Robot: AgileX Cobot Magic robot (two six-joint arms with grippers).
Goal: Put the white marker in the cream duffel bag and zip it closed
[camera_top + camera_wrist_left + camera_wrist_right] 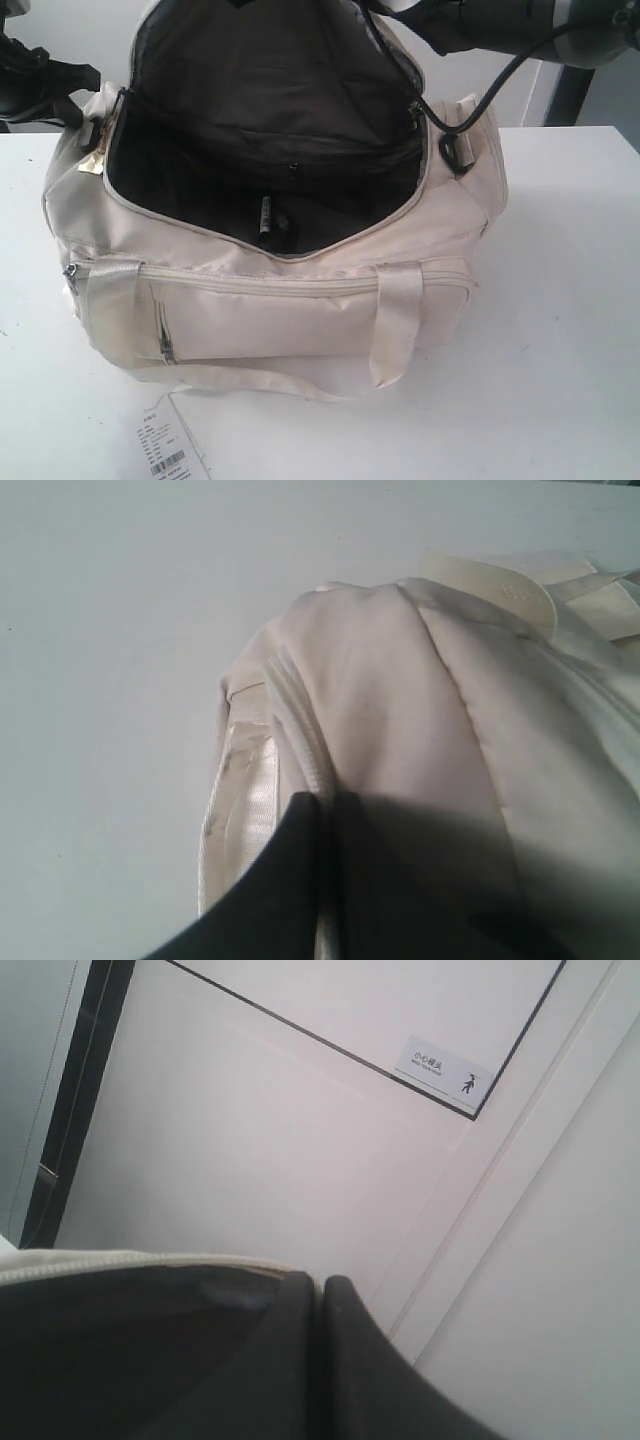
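The cream duffel bag sits on the white table, its top wide open and showing the black lining. A slim dark object stands inside near the front rim. It may be the white marker's dark cap, and a pale barrel shows. My left gripper is shut on a cream piped seam at the bag's left end. My right gripper is shut on the zipper edge of the top flap and holds it up. In the exterior view its tips are cut off by the frame.
A gold charm hangs at the bag's left zipper end. A white barcode label lies in front of the bag. The right arm's black cable loops over the bag's right end. The white table extends to the right.
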